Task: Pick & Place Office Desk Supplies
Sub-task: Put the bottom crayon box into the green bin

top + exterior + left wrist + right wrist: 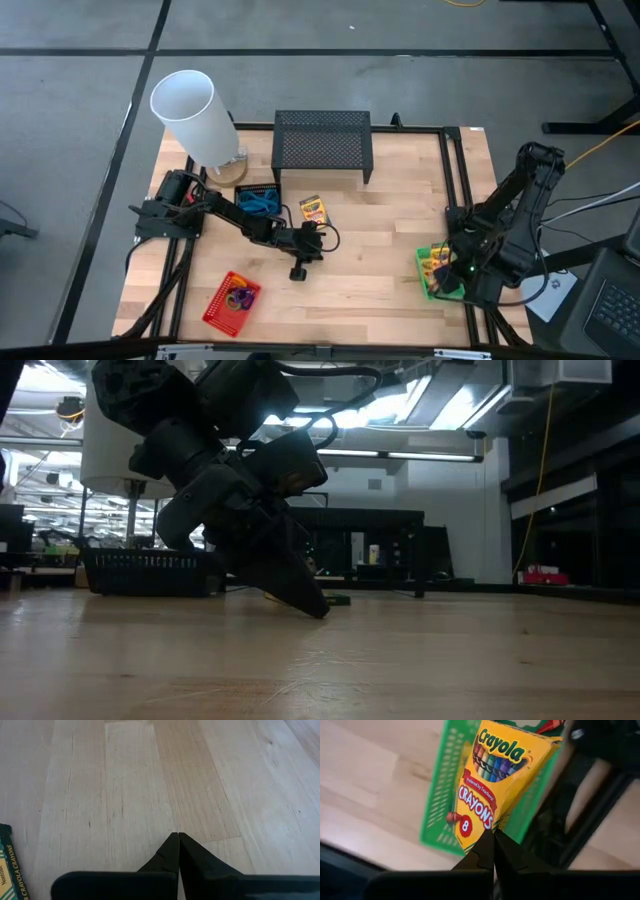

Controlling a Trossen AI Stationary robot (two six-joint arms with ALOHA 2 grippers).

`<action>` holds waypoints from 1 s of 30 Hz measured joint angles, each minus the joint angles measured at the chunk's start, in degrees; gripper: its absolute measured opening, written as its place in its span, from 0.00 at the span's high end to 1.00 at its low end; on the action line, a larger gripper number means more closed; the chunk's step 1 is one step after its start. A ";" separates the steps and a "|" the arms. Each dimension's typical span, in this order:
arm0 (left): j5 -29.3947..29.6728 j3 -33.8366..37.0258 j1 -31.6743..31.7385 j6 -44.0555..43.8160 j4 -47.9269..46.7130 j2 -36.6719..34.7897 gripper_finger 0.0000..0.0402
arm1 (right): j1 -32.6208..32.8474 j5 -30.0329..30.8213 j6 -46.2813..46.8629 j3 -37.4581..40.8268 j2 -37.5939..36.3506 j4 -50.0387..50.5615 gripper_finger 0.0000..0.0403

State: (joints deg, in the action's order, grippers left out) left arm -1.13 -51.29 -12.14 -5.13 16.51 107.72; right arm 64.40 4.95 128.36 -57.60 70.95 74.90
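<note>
While hovering low over bare tabletop (400,250) mid-table, gripping nothing: left gripper (299,270), fingers pressed tight together, tips down close to the wood in the low view. Just beyond it, toward the black mesh stand (323,143), a loose Crayola crayon box (312,208), lying flat, not yet picked up. Long axis roughly front-to-back across the table, a touch skewed; seen at the very edge of the left wrist view, off to one side of the closed tips, not lined up between them. Over at the right edge, right gripper (452,276) closed too and empty, poised above the green mesh basket (424,281), with a second crayon box (490,780) slanted inside, printed face up, lower corner seemingly past the rim. Risks from here, as a guess: going for the loose box with fingers shut and simply shoving it along the wood; closing across the long axis instead of the narrow sides and slipping off; nudging the slanted box out of the green basket with the right fingertips. Elsewhere: blue-handled scissors (262,203) in the black basket (244,189), loops (238,296) in the red basket (218,308).
</note>
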 joint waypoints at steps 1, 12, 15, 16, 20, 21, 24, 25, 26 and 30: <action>-0.02 0.00 0.00 0.01 0.00 0.00 0.99 | 0.00 -0.29 0.00 0.00 0.30 0.58 1.00; -0.05 0.00 0.00 -0.02 -0.02 0.00 1.00 | 0.00 -1.13 -1.30 0.00 4.50 -0.16 1.00; -0.04 0.00 0.00 -0.02 -0.02 0.00 1.00 | 0.00 -1.11 -1.34 0.90 5.52 -3.97 1.00; -0.04 0.00 0.00 -0.02 -0.01 0.00 0.99 | 0.01 -1.17 -1.34 1.56 5.87 -5.24 1.00; -0.04 0.00 0.00 -0.02 -0.02 0.00 0.99 | 0.22 -1.43 -1.51 5.44 6.24 -12.44 1.00; -0.04 0.00 0.00 -0.02 -0.02 0.00 0.99 | 0.22 -1.42 -1.53 6.58 6.26 -14.10 1.00; -0.06 0.00 0.00 -0.02 -0.02 0.00 1.00 | 0.21 -1.94 -1.51 10.06 6.28 -18.58 1.00; -0.06 0.00 0.00 -0.02 -0.02 0.00 1.00 | 0.22 -2.37 -1.53 11.13 6.26 -19.95 1.00; -0.04 0.00 0.00 -0.02 -0.02 0.00 0.99 | 0.22 -3.02 -1.53 12.08 6.26 -21.06 1.00; -0.06 0.00 0.00 -0.04 -0.02 0.00 0.99 | 0.20 -5.01 -1.46 13.44 6.26 -23.15 1.00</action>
State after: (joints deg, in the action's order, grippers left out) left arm -1.19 -51.29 -12.14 -5.17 16.49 107.72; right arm 64.60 -0.06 126.90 -44.16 77.21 51.74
